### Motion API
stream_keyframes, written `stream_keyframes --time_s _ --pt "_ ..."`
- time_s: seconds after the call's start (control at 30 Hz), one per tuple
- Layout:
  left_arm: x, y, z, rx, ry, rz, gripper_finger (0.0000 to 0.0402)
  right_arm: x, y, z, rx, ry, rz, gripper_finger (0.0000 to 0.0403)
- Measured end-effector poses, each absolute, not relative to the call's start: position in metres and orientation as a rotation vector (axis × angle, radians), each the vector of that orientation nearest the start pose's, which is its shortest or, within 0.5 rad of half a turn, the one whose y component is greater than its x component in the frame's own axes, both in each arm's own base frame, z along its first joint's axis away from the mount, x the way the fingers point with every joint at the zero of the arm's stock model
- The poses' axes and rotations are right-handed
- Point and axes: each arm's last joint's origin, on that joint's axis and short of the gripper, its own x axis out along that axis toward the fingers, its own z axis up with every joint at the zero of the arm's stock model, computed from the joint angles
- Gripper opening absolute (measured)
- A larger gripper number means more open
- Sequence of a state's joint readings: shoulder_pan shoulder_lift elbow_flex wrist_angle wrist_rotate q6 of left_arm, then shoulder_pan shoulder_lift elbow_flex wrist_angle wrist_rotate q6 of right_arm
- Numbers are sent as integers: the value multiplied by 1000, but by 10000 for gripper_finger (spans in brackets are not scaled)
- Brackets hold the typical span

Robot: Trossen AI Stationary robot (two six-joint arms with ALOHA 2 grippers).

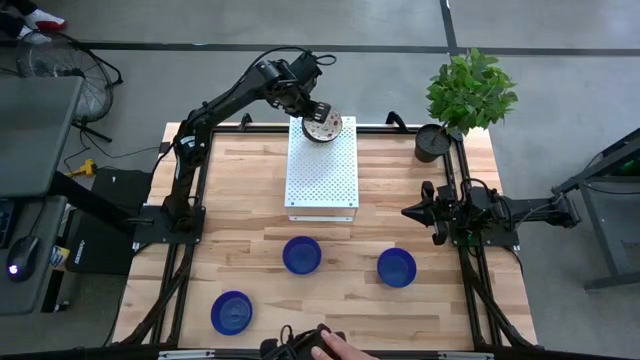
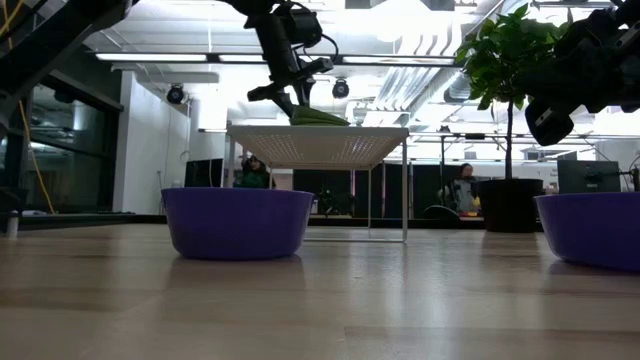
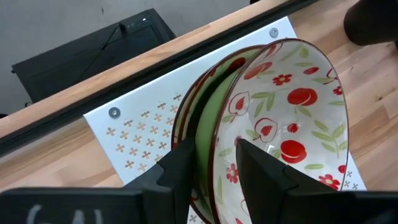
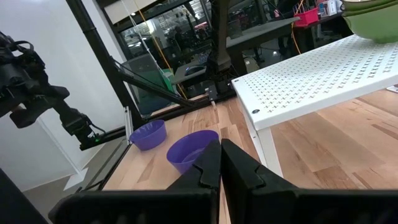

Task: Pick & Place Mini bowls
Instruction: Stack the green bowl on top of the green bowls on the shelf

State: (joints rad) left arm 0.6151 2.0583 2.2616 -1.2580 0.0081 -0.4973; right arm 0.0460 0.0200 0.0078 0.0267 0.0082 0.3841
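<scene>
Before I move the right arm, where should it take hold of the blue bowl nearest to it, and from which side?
Probably at the rim. The blue bowl stands upright and open on the table, its thin wall rising to a free edge. Bring the right gripper down from above, one finger inside the wall and one outside, on the side facing that arm; nothing crowds it there.

A white perforated stand (image 1: 322,175) sits mid-table, a potted plant (image 1: 468,92) at the far right corner.
</scene>
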Motion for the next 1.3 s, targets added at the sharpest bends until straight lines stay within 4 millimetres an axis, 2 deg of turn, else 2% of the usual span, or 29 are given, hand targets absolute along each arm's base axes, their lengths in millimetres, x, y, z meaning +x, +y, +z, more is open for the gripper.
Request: stream_keyframes --time_s 0.97,1.17,1.3 --pt "341 238 365 -756 891 678 118 98 4 167 384 -7 40 0" --pt "331 237 373 -728 900 678 117 98 4 167 385 -7 40 0" --pt "326 239 371 -715 949 685 117 98 4 167 385 -7 40 0"
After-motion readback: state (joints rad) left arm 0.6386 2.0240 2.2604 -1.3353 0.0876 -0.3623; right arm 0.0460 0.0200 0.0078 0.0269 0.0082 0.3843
